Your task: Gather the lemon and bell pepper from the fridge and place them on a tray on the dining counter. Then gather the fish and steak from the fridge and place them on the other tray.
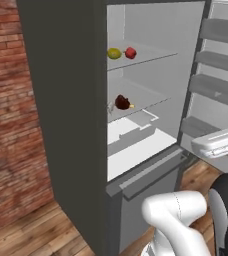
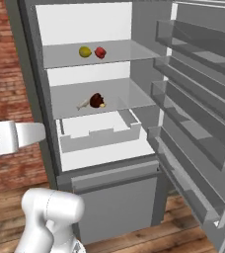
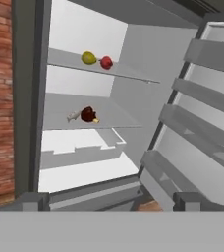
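The fridge [image 1: 61,110] stands open, white inside. On its upper glass shelf the yellow lemon [image 1: 114,53] [image 2: 85,51] [image 3: 88,58] lies just left of the red bell pepper [image 1: 130,53] [image 2: 100,52] [image 3: 106,62]. One shelf down, the dark steak [image 1: 122,102] [image 2: 96,100] [image 3: 88,114] sits with the slim grey fish [image 2: 83,104] [image 3: 73,116] at its left. My gripper [image 3: 111,201] is open and empty, well back from the shelves, facing into the fridge. The dining counter and trays are out of view.
The open fridge door [image 2: 198,123], with several shelf bins, juts out on the right. A white drawer [image 2: 99,131] sits pulled partly out below the lower shelf. A brick wall [image 1: 11,125] is to the left, over a wooden floor [image 1: 31,235].
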